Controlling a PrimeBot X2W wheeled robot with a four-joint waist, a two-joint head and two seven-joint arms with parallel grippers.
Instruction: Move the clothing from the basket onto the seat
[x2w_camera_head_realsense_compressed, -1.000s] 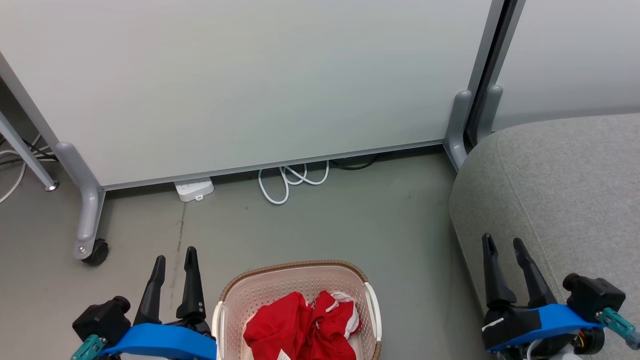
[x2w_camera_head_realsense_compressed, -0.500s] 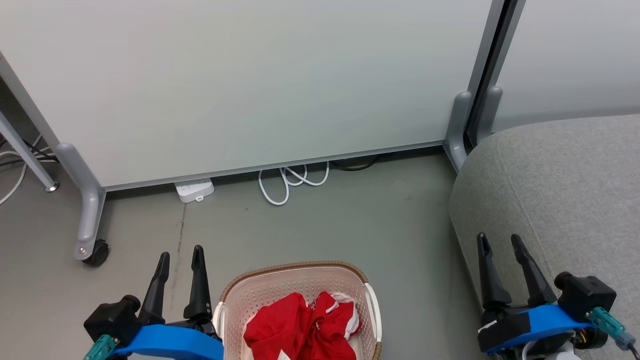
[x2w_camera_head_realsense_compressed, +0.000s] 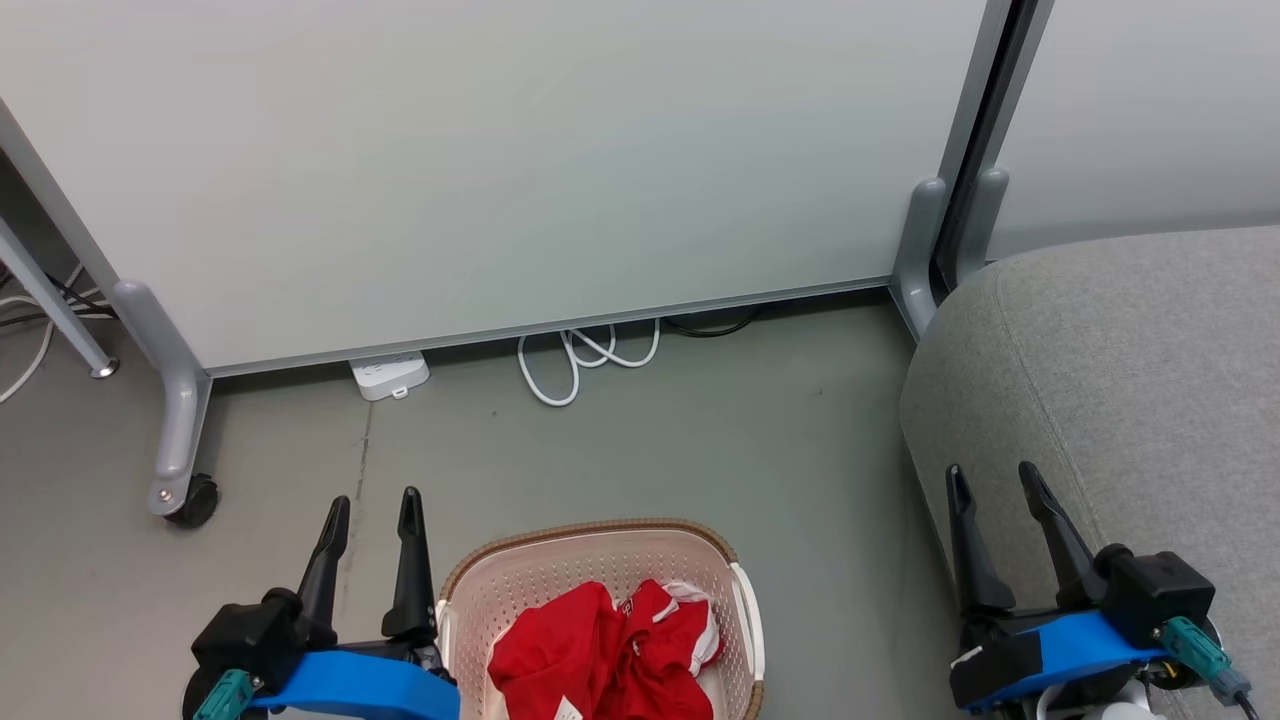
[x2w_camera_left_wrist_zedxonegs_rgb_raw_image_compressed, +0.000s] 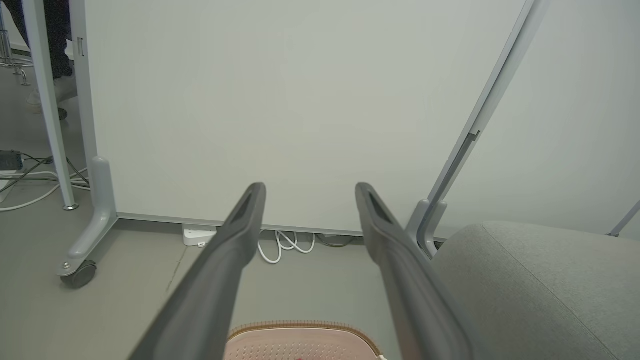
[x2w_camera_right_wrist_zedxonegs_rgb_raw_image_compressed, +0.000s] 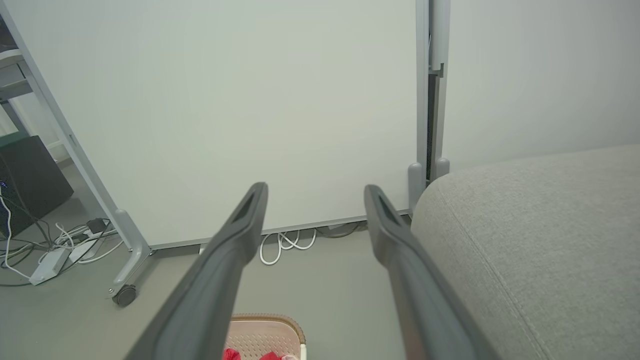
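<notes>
Both spread wide and empty, the left gripper (x2w_camera_head_realsense_compressed: 374, 497) hovers just left of the basket (x2w_camera_head_realsense_compressed: 590, 527), where the clothing (x2w_camera_head_realsense_compressed: 600, 650) lies bunched inside, while the right gripper (x2w_camera_head_realsense_compressed: 991, 470) hovers at the left edge of the seat (x2w_camera_head_realsense_compressed: 1130, 370).

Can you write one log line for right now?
clothing: in basket | seat: right of basket | left end effector: open, beside basket | right end effector: open, by seat

The clothing (x2w_camera_head_realsense_compressed: 600, 650) is red with white trim. The basket (x2w_camera_head_realsense_compressed: 560, 580) is cream, dotted with small holes, with a brown woven-look rim. The seat (x2w_camera_head_realsense_compressed: 1130, 380) is plain grey. The cable (x2w_camera_head_realsense_compressed: 575, 360) is white, the floor (x2w_camera_head_realsense_compressed: 700, 450) dull grey-green.
</notes>
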